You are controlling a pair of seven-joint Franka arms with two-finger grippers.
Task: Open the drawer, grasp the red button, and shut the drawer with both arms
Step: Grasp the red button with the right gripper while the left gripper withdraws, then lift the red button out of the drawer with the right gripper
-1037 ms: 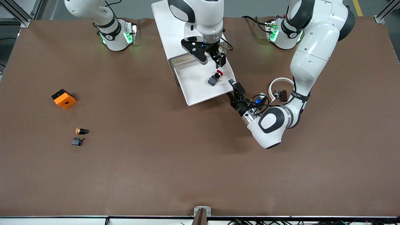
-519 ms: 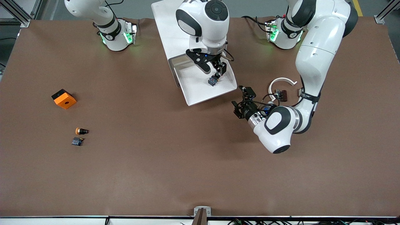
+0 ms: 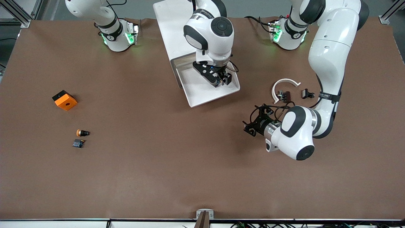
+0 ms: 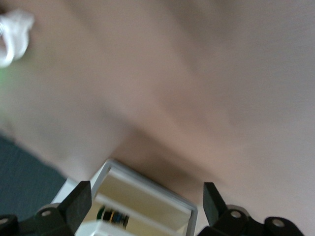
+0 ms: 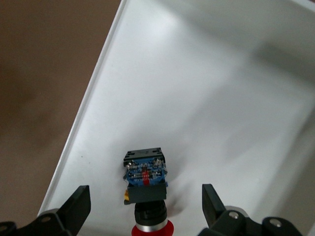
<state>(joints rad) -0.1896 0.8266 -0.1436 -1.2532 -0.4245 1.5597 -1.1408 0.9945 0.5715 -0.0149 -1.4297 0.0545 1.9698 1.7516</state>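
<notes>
The drawer (image 3: pixel 202 93) stands pulled out of the white cabinet (image 3: pixel 171 25); its floor also shows in the right wrist view (image 5: pixel 197 98). The button (image 5: pixel 145 187) lies on its side on the drawer floor, red cap away from the front camera. My right gripper (image 5: pixel 145 216) is open, low in the drawer, one finger on each side of the button without touching it. In the front view the right gripper (image 3: pixel 221 79) hides the button. My left gripper (image 3: pixel 250 125) is open and empty, over bare table toward the left arm's end; it also shows in the left wrist view (image 4: pixel 145 206).
An orange cube (image 3: pixel 65 100), an orange-capped button (image 3: pixel 82 133) and a small blue block (image 3: pixel 78 143) lie toward the right arm's end. A white ring piece (image 3: pixel 284 85) and small dark parts (image 3: pixel 284 95) lie near the left forearm. The left wrist view shows part of the cabinet (image 4: pixel 147 196), blurred.
My right gripper came down into the drawer and now straddles the button. My left gripper pulled away from the drawer's front corner, toward the front camera.
</notes>
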